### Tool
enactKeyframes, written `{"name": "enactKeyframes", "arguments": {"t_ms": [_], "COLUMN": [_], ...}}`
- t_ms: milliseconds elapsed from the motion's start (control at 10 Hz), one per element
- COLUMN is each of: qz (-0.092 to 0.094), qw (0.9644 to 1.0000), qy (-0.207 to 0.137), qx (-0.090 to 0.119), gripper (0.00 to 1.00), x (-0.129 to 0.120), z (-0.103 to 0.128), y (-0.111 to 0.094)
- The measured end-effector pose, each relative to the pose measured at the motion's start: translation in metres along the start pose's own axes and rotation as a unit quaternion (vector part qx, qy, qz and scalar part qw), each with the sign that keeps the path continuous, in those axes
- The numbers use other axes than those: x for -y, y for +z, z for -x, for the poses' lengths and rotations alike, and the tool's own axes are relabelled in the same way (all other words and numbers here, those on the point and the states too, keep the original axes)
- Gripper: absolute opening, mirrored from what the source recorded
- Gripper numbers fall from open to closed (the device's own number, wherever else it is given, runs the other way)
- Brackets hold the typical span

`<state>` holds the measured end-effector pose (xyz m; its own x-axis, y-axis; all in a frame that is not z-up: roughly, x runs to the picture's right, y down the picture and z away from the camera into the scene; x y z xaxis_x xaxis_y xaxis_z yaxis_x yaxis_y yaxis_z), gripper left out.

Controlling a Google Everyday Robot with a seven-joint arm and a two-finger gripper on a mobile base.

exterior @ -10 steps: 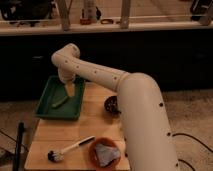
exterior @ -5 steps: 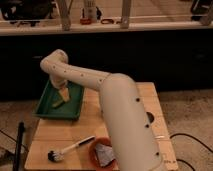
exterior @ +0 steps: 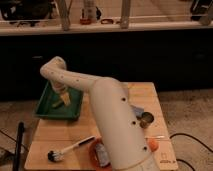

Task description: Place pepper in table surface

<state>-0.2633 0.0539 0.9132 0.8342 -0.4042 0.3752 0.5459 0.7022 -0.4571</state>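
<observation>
Light wooden table surface (exterior: 60,132) carries a green tray (exterior: 44,109) at its left. Inside it the gripper (exterior: 62,94) hangs low over a yellowish piece (exterior: 57,104). The gripper is open and empty, and I cannot make out the pepper. In front lies a brush (exterior: 70,149), and further right a metal can (exterior: 146,119).

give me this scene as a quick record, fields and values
gripper: low over the middle of the tray
tray: green, at the table's left edge in view
table: tan wood
in tray: yellowish item under the gripper
pepper: cannot be made out
front: brush, orange bowl
right side: metal cup
</observation>
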Motion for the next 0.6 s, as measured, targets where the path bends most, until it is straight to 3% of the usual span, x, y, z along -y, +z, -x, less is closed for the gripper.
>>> {"name": "enactKeyframes", "arguments": {"t_ms": [400, 600], "qz": [0.028, 0.04], "qw": [0.9994, 0.9989], "qy": [0.006, -0.001], "qx": [0.018, 0.026], "gripper": [0.8, 0.71], "x": [-0.003, -0.003], "z": [0.003, 0.011], "y": [0.032, 0.042]}}
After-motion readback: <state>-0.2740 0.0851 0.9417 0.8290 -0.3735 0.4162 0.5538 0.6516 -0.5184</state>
